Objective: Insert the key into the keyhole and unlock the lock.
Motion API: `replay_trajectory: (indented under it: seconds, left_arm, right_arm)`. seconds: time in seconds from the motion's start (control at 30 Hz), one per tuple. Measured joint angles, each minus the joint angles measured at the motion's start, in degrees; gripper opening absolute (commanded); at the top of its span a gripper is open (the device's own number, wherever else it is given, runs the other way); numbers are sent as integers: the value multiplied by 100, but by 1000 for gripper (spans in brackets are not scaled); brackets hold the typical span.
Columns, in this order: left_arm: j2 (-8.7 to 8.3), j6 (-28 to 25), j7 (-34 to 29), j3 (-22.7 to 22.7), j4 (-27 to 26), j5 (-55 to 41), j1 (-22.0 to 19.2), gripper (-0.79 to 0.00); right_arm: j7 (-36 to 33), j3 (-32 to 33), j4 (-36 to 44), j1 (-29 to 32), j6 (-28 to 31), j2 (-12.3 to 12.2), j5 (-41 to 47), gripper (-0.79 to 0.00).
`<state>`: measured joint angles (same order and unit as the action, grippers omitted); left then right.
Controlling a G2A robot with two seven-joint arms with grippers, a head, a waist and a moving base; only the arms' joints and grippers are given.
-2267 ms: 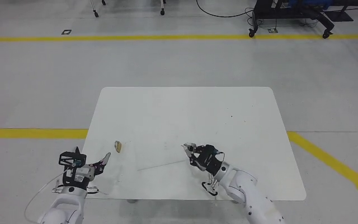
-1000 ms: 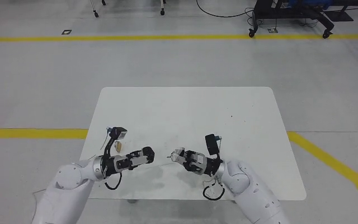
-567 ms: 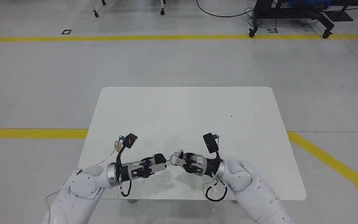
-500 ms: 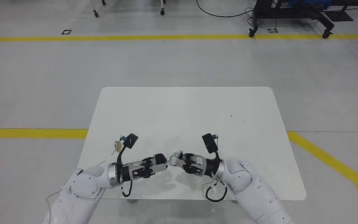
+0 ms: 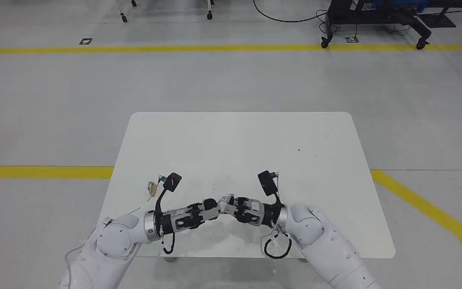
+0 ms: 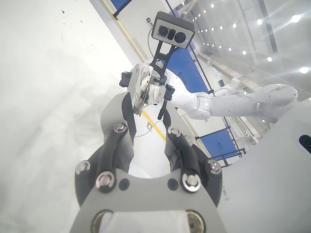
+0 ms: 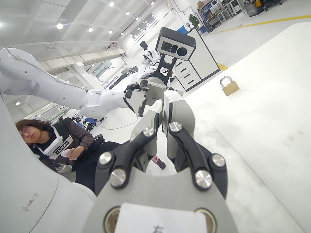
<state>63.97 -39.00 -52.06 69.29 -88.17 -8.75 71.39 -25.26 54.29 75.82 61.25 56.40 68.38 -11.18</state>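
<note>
Top view: the left claw (image 5: 211, 207), fingers spread, has been swung from the edge of the white bench (image 5: 289, 144) to the right claw (image 5: 228, 203), clamped on a small flat silver key (image 6: 141, 104), so a handover is judged underway while the brass padlock (image 7: 229, 87) is left lying near that edge.

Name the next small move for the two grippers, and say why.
Probably shut the left gripper on the key. The right gripper holds it pinched, its free end pointing at the left gripper's open jaws, while the padlock lies untouched on the table on the left arm's side, so a handover seems likeliest.
</note>
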Motion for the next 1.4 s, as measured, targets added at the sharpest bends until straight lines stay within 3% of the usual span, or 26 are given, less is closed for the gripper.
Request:
replay_trajectory:
  seconds: [0.1, 0.33, 0.37, 0.4, 0.57, 0.7, 1.13, 1.23, 1.4]
  left_arm:
    - [-7, 9, 27, -12, 32, 13, -26, -785]
    - [-19, 50, 128, -36, 116, 26, -77, -785]
    - [-21, 55, 133, -43, 126, 30, -87, -785]
    - [-23, 56, 133, -48, 132, 37, -94, -785]
    - [-38, 11, 151, -60, 169, 116, -113, -785]
    - [-51, -10, 156, -65, 194, 125, -123, -785]
    - [-124, -82, 34, 31, 180, -10, -76, -785]
    - [-146, -48, -10, 68, 162, -9, -66, -785]
    - [-168, 19, -67, 45, 112, 76, -66, -785]
  right_arm:
    - [6, -18, -16, -13, -12, 4, 0, -785]
    - [11, -52, -35, -35, -52, 11, -24, -785]
    - [-2, -54, -42, -42, -81, 10, -55, -566]
    - [-10, -54, -42, -46, -116, 10, -86, -459]
    - [49, -17, -6, -7, -124, 0, -128, -628]
    - [54, 0, 9, 12, -116, -8, -122, -683]
    - [46, 93, 16, 51, -68, -45, -20, -631]
    - [-106, 76, 22, 56, -130, -62, 80, -576]
    - [-401, 8, 23, 5, -267, -78, 291, -579]
